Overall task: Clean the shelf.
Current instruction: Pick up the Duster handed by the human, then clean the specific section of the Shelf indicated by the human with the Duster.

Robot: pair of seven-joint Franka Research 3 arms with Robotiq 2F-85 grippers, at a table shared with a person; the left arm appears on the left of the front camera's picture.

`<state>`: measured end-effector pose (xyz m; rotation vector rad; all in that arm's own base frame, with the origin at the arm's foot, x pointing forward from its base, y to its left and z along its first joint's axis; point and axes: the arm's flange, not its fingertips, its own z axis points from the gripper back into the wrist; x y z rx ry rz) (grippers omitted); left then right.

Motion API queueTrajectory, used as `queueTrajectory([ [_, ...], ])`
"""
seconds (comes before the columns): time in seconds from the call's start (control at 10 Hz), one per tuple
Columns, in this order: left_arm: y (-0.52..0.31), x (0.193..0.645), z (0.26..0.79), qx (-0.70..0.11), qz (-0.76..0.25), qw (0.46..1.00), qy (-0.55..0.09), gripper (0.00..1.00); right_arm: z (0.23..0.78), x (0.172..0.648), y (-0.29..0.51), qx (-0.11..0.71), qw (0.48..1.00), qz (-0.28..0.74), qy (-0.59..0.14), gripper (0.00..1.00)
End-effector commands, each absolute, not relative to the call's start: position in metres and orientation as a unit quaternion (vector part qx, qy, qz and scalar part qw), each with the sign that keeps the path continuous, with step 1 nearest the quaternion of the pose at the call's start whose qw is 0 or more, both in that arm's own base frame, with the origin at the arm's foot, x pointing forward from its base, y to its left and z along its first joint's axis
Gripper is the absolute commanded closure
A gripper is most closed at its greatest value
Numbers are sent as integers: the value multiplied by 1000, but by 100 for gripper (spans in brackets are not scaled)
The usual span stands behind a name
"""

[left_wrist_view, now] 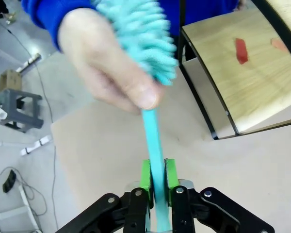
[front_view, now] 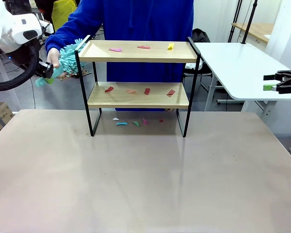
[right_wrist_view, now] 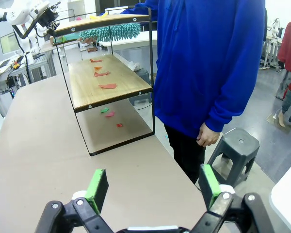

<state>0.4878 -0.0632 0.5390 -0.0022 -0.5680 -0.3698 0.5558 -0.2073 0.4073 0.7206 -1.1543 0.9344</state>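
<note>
Shelf point(front_view: 136, 101) – two wood boards in a black frame – stands upper centre of the front view, w/ coloured paper scraps point(front_view: 147, 91) on both boards & on the table point(front_view: 145, 184) beneath. Upper left, beside the shelf's end, the left gripper point(left_wrist_view: 156, 172) is clamped on the thin handle of a teal duster point(left_wrist_view: 140, 34); a person's hand point(left_wrist_view: 106, 63) grips it too. Right gripper point(right_wrist_view: 153, 187) gapes wide, empty. Risks: pulling before the hand lets go could twist the handle between the pads – or the head could snag the frame.
</note>
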Motion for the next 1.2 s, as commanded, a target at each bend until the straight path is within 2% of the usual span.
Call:
queueTrajectory([
  [0.0,-67,487,541,13,-162,948,-275,100,413,554,-201,316,688,411,-508,0],
  [0.4,-65,487,547,9,-147,950,-275,100,413,554,-201,316,688,411,-508,0],
  [0.5,-61,486,547,-18,-114,957,-266,100,413,554,-201,316,688,411,-508,0],
  [0.6,-64,487,540,0,-157,948,-277,100,413,554,-201,316,688,411,-508,0],
  [1.1,-64,487,540,0,-157,948,-277,100,413,554,-201,316,688,411,-508,0],
])
